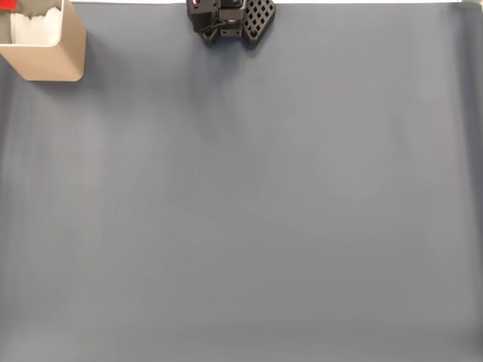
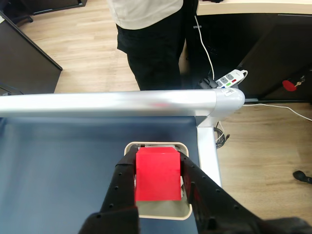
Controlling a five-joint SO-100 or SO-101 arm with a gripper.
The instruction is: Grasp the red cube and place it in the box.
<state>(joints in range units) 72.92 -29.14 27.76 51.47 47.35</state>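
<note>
In the wrist view my gripper is shut on the red cube, with one black finger pressed on each side. The cube hangs directly above the open top of the box, whose tan rim with rounded corners shows around it. In the fixed view the box stands at the top left corner of the grey mat, its white inside visible. A sliver of red shows at the frame edge above its opening. A black part of the arm sits at the top centre.
A silver rail borders the table just beyond the box, and the table's edge runs close on the box's right in the wrist view. A person in dark trousers stands behind the rail. A power strip lies on the wooden floor.
</note>
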